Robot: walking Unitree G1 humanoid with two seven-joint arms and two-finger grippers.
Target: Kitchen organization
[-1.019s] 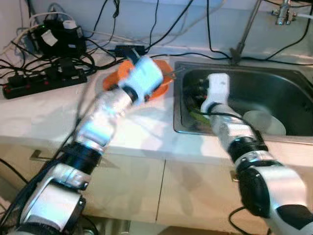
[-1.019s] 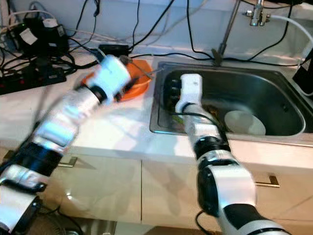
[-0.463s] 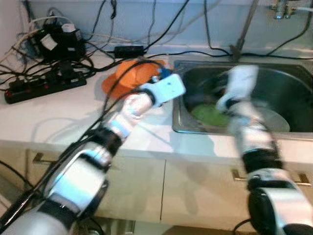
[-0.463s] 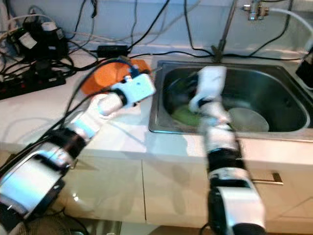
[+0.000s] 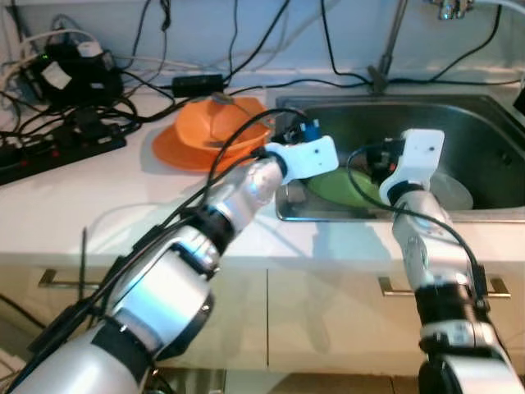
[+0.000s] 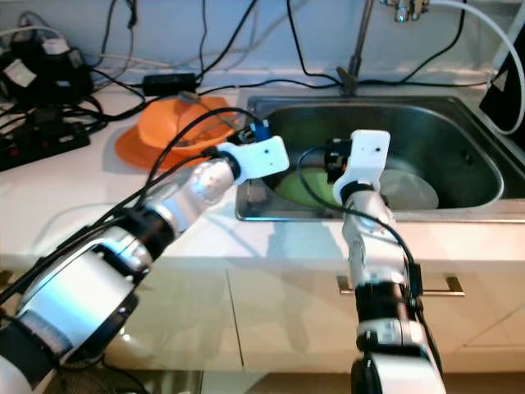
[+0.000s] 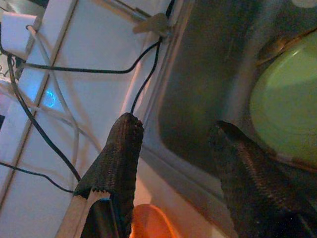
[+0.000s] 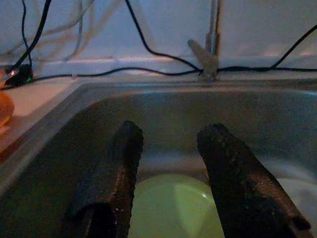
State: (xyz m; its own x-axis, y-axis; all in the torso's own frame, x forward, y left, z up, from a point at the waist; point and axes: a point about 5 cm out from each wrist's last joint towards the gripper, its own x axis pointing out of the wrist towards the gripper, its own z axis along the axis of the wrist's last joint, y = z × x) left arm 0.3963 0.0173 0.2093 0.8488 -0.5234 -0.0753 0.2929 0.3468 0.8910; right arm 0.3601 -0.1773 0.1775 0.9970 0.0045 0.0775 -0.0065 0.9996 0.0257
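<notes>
Sink (image 5: 484,123): one steel basin set in the white counter (image 5: 90,197), holding one green plate (image 5: 344,187) at its near left and one white plate (image 5: 453,190) to the right of it. Half a second ago the whole picture sat differently, so my head camera has moved; against the basin, though, my left arm has come forward from beside the orange dishes to the sink's left rim, and my right arm has moved right from the left side of the basin to hang over the green plate.

Arms, two. My left arm reaches diagonally across the counter, its white wrist block over the sink rim; the left gripper (image 7: 173,148) is spread wide, nothing between the fingers (image 7: 116,163), one finger over the rim and the other over the basin wall near the green plate. My right arm rises straight from the cabinet front and bends forward over the near rim; the right gripper (image 8: 171,163) is likewise parted and empty, hovering above the green plate and pointing toward the faucet (image 8: 210,39).

Orange dishes (image 5: 209,131): one stack on the counter just left of the sink; how many lie in it I cannot tell.

Cables (image 5: 82,98): a tangle along the back wall with one black power strip (image 5: 57,152).
</notes>
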